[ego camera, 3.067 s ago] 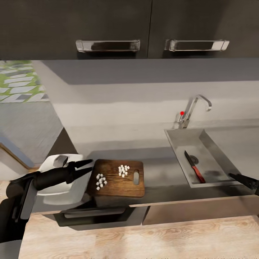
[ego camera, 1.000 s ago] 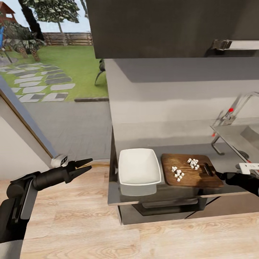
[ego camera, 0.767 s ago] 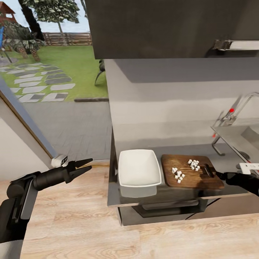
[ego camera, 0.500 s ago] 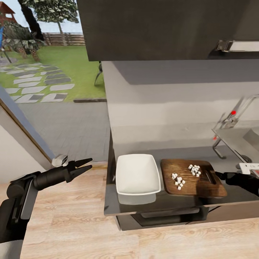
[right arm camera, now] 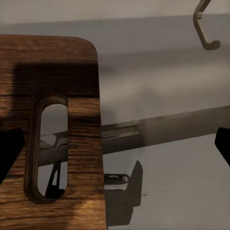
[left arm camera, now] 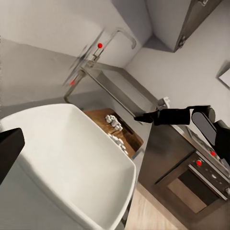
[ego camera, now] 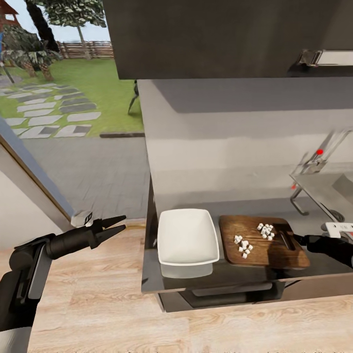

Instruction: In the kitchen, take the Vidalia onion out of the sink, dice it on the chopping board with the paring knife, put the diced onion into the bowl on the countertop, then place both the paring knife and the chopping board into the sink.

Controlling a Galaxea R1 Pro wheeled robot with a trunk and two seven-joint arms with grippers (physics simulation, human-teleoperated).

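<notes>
Dark countertop (ego camera: 274,274), chopping board (ego camera: 262,242) slot end beside right end effector (ego camera: 300,239)

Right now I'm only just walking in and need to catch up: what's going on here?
The right gripper sits at the handle-hole end of the chopping board; the right wrist view shows its fingers spread, not gripping. Diced onion lies on the board, not in the white bowl beside it on the countertop. The left gripper hangs open over the floor, off the counter's end.

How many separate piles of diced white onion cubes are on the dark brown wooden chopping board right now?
2: on the dark brown wooden chopping board, one pile sits nearer its slot handle, the other nearer the white square bowl. Individual cubes are too small to count.
</notes>
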